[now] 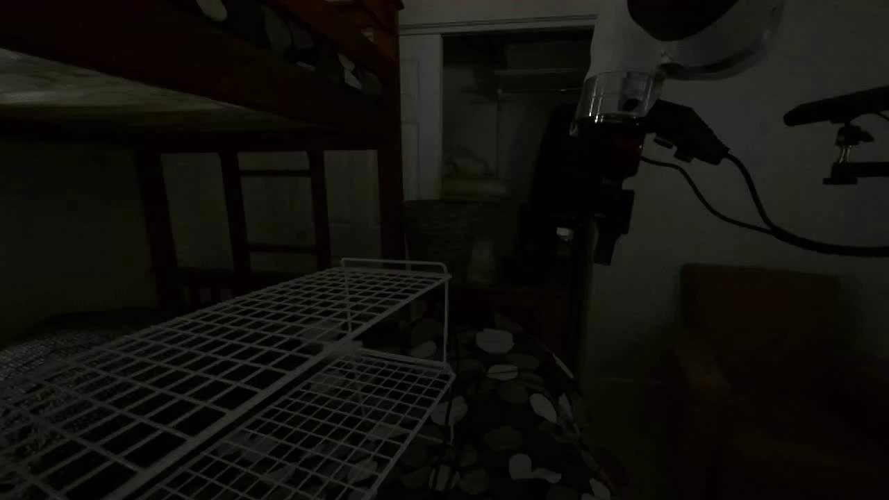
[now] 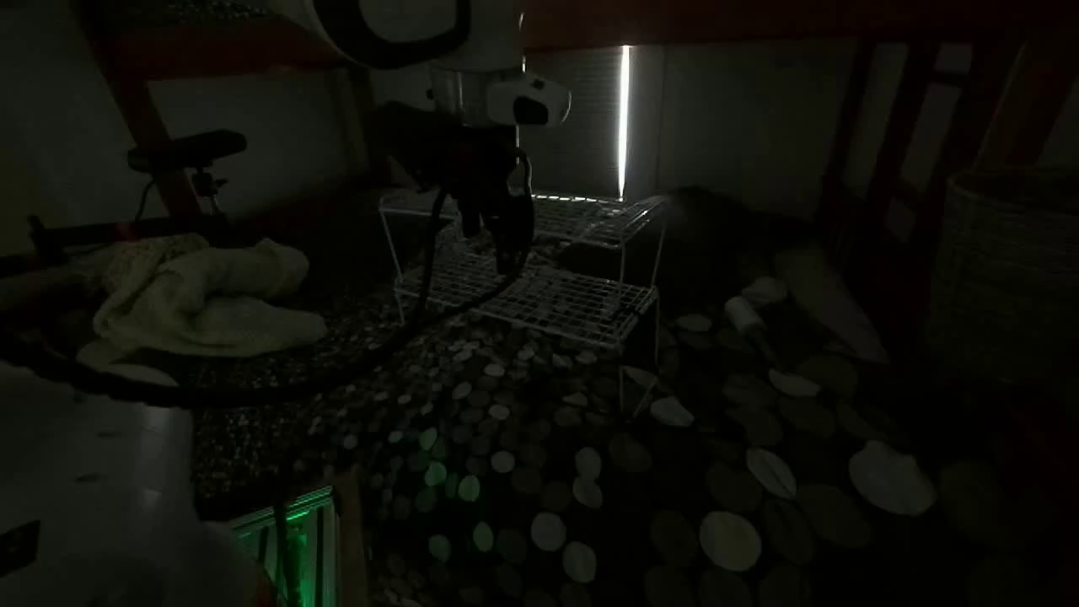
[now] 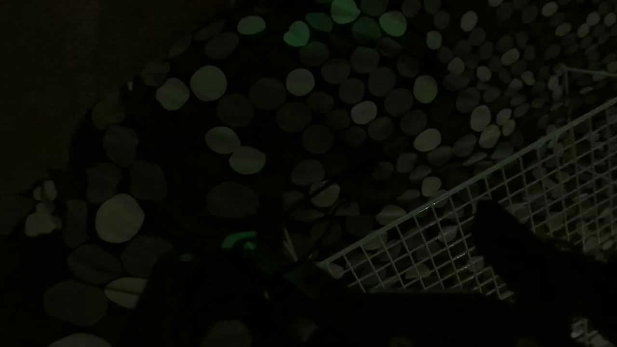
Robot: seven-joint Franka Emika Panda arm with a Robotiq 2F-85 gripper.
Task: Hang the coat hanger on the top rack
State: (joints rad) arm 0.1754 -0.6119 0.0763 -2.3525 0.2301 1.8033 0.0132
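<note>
The scene is very dark. The top rack (image 1: 233, 418) is the broad upper tier of a white wire rack; it also shows in an exterior view (image 2: 582, 221). My gripper (image 1: 608, 250) points down, above and right of the rack's far end there; it shows in front of the rack in an exterior view (image 2: 489, 250). In the wrist view the gripper's dark fingers (image 3: 378, 212) stand apart, with no thing clearly seen between them. Thin dark curved lines (image 3: 321, 188) show near the left finger; I cannot tell whether they are the coat hanger, which is not otherwise made out.
The lower wire tier (image 1: 312, 417) juts out below the top tier; a fine wire grid (image 3: 424, 231) lies under the right finger. A spotted blanket (image 2: 548, 531) covers the bed. A pale cloth (image 2: 202, 295), a basket (image 2: 1003, 253), bunk frame (image 1: 389, 139) and hanging cable (image 2: 295, 392) are around.
</note>
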